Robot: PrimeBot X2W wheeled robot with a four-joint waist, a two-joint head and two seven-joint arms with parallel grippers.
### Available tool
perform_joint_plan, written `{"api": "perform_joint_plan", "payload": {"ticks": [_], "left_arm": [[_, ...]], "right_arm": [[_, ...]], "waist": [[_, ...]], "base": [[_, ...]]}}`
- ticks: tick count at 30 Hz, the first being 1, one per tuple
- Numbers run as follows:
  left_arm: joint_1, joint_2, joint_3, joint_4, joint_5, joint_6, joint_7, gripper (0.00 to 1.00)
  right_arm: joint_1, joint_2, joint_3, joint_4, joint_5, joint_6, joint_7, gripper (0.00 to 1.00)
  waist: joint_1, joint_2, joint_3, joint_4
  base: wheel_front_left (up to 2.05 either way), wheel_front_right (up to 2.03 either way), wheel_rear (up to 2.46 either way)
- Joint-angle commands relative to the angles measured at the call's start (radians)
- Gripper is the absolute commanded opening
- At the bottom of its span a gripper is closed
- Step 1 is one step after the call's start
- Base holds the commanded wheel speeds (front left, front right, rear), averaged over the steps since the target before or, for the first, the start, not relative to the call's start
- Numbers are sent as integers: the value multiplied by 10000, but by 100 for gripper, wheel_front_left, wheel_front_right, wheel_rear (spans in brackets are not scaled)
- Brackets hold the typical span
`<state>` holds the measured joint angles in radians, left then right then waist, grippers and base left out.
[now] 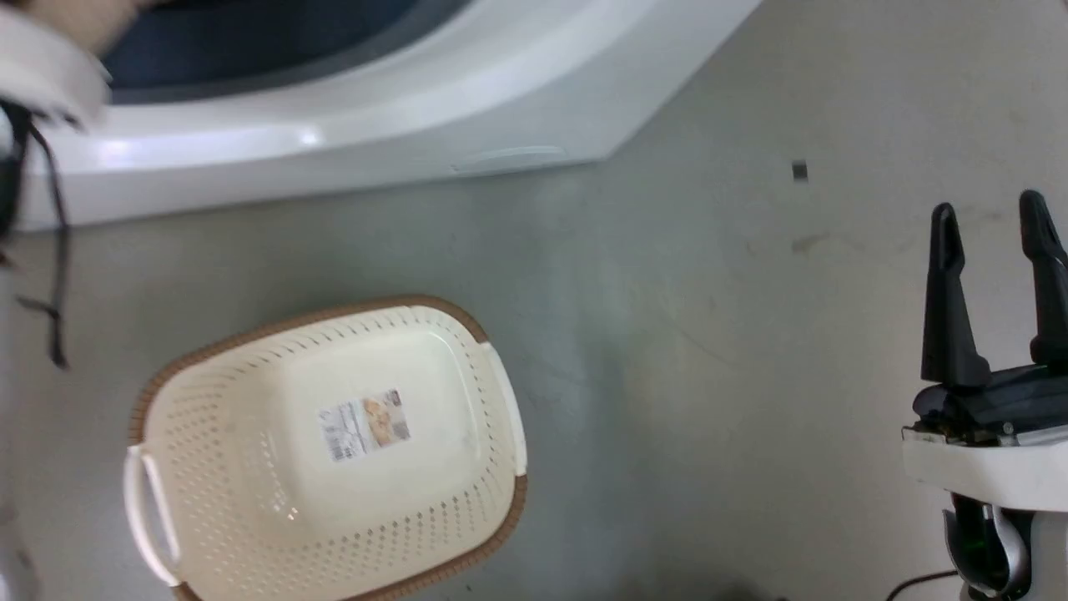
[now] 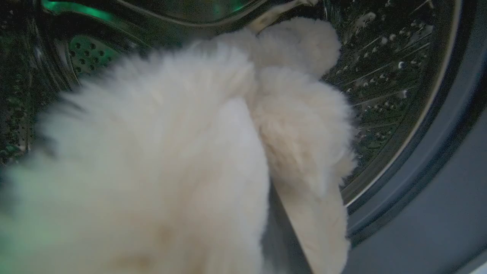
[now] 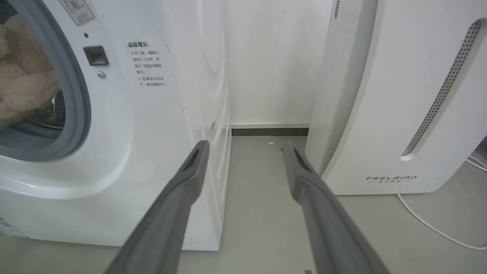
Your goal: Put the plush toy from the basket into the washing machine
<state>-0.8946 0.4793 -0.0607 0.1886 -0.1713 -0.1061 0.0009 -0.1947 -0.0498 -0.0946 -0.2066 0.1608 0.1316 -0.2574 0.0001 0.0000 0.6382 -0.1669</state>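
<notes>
The fluffy cream plush toy hangs close before my left wrist camera, inside the washing machine's steel drum. Its fur buries my left gripper's fingers, which seem shut on it. Through the grey-rimmed porthole the plush toy also shows in the right wrist view. My pale left forearm reaches into the washing machine at the head view's top left. The cream basket with its brown rim stands on the floor below, holding nothing but its floor sticker. At the right, my right gripper hovers open over the floor.
A slanted white appliance stands right of the washing machine, with a narrow floor gap between them ahead of my right gripper. A white cable trails on the floor beside it. Dark cables dangle from my left arm.
</notes>
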Motion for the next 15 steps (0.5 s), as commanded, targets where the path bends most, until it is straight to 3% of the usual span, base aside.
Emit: {"api": "perform_joint_plan", "payload": {"ticks": [1,7,15], "left_arm": [[-890,274,-179,272,99,-74,278,0],[-3184,962,-714,1454,202,-193,1011,0],[-5356,1136,-1313,3393,162,-228,1968,0]], "right_arm": [[-254,-4,62,-64,162,-9,-44,100],[-581,-4,128,-93,599,-9,-44,100],[-799,-4,429,-35,1074,-9,-44,100]], "waist": [[-1,0,985,-586],[-1,0,1910,-1032],[-1,0,2655,-1328]], "base": [[0,0,0],[0,0,0],[0,0,0]]}}
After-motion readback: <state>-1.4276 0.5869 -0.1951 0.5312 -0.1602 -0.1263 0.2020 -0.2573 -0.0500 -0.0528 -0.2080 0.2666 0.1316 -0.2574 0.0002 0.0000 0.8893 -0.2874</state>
